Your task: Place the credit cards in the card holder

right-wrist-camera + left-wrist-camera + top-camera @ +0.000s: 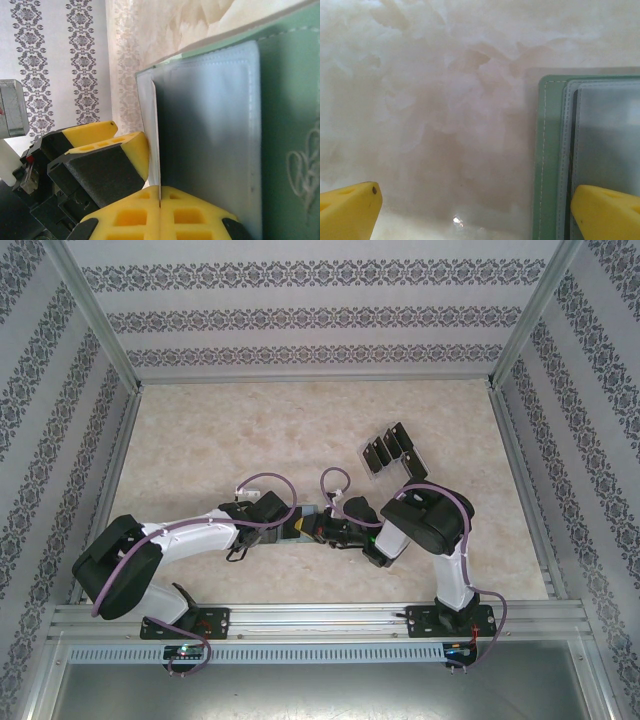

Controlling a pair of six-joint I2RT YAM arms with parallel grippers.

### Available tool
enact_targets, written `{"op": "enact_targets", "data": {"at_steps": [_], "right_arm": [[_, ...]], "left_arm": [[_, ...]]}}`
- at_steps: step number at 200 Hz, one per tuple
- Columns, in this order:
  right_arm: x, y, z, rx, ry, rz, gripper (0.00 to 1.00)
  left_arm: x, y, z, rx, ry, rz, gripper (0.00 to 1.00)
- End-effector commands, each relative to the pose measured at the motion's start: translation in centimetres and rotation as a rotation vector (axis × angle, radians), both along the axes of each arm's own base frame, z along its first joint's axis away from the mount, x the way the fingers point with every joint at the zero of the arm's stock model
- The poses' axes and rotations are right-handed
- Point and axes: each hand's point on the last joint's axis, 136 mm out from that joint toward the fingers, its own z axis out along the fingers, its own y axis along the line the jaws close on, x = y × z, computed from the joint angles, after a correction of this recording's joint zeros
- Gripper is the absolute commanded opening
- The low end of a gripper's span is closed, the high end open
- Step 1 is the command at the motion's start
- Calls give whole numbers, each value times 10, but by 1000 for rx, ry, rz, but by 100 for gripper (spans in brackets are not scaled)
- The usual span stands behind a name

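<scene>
A robot lab test booth: aluminium frame (93, 315), wallpaper-printed walls (320, 310), a marble-look table (250, 430), robot arms (190, 535) bolted to a rail (320, 618).

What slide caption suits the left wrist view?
Open left hand straddles the edge of the green card holder lying on the pale marbled table.

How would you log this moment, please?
left gripper: open over card holder edge | right gripper: shut on a credit card at holder's pocket | credit cards: one gripped

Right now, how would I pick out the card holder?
Find the pale marbled table, where the left arm and right arm meet near its front. The card holder lies open there. Unlike the clear rack of black cards behind, it is sage green with stitched edges.
</scene>
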Motion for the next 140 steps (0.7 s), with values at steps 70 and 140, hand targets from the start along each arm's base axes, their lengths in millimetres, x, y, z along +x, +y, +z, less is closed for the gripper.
{"op": "enact_targets", "data": {"at_steps": [70,140], "right_arm": [[-21,1,-32,-104,137,40,0],[-23,-6,-37,-126,178,-1,0]], "left_arm": [[-24,20,-21,82,114,-1,100],[-24,20,-21,83,112,-1,100]]}}
